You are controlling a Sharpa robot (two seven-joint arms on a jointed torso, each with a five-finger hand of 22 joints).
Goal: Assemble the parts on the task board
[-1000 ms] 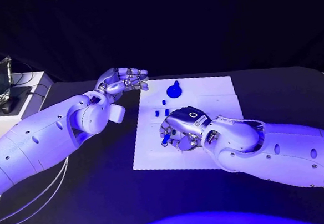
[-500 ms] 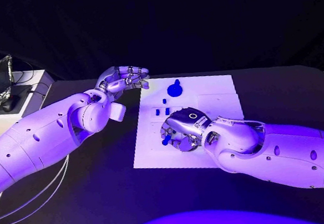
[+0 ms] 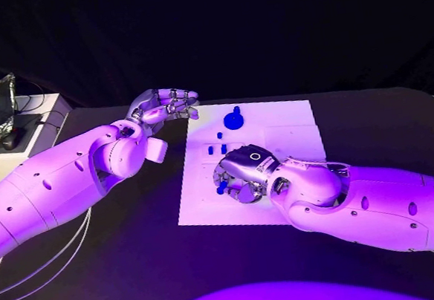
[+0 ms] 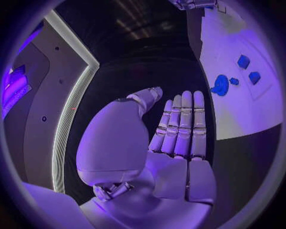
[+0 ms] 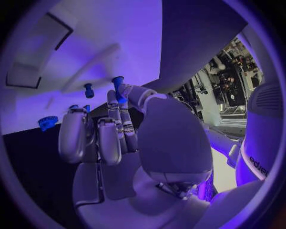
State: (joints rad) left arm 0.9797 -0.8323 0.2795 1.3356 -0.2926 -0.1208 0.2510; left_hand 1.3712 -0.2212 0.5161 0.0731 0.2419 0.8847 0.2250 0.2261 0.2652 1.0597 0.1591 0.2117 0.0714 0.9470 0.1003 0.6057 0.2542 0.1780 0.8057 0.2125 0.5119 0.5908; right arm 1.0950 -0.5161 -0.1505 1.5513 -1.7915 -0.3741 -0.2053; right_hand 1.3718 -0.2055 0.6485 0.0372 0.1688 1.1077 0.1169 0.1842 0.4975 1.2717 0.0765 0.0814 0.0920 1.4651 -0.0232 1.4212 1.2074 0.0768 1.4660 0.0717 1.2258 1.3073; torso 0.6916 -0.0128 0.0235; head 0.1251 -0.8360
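The table (image 3: 386, 120) is viewed from above by the head camera; each wrist camera is set close behind its hand, and the task board (image 3: 279, 123) is shared.

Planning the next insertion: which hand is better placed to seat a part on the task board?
The right hand: it is over the task board and pinches a blue part. The left hand hovers beside the board's edge, holding nothing.
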